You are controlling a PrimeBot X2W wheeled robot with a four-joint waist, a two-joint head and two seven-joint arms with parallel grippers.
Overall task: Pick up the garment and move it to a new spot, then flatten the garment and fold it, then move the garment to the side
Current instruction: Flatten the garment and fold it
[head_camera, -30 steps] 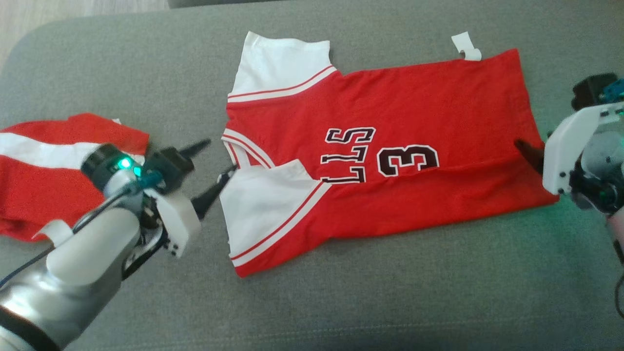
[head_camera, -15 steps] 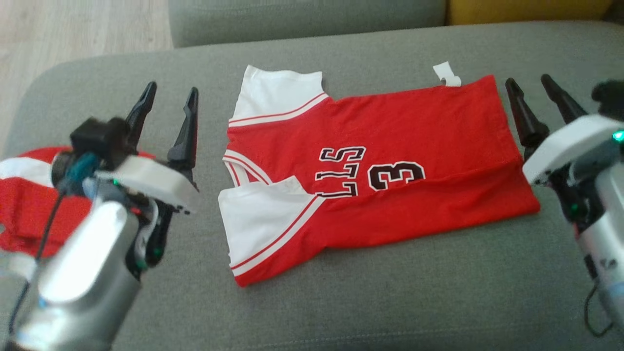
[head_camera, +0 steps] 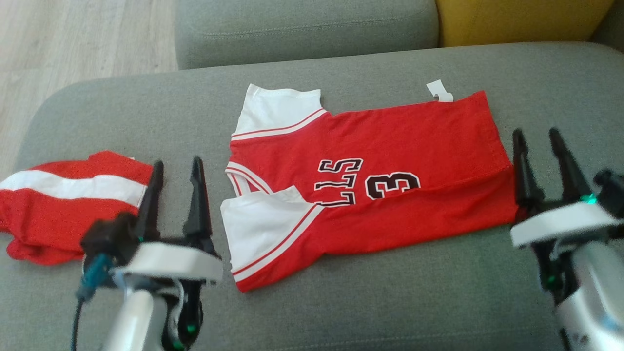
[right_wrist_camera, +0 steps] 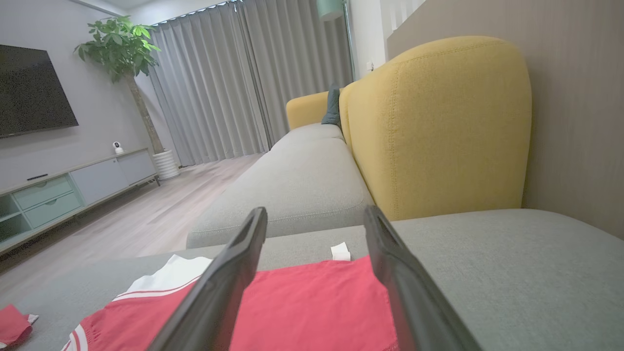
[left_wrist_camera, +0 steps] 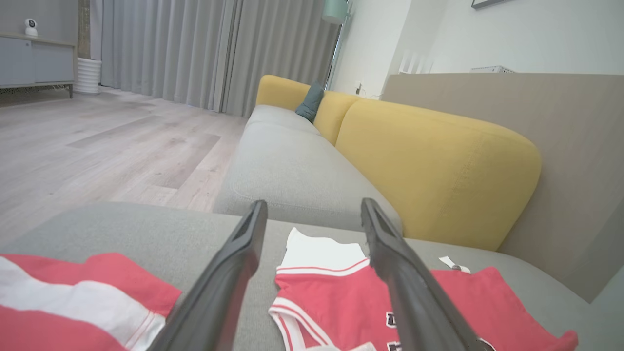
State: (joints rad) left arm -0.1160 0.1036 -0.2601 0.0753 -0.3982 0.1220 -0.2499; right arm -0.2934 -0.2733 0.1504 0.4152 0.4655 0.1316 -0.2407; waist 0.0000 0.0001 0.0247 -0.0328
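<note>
while the red jersey (head_camera: 370, 170) lies spread on the grey sofa seat (head_camera: 390, 302), the left gripper (head_camera: 177, 163) hovers beside its collar end, fingers released and empty. the right gripper (head_camera: 535, 132), equally wide and empty, hovers by the hem.

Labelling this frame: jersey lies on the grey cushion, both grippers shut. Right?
No: both are open. The head view shows the left gripper and right gripper with fingers spread apart. The jersey does lie on the grey cushion.
</note>
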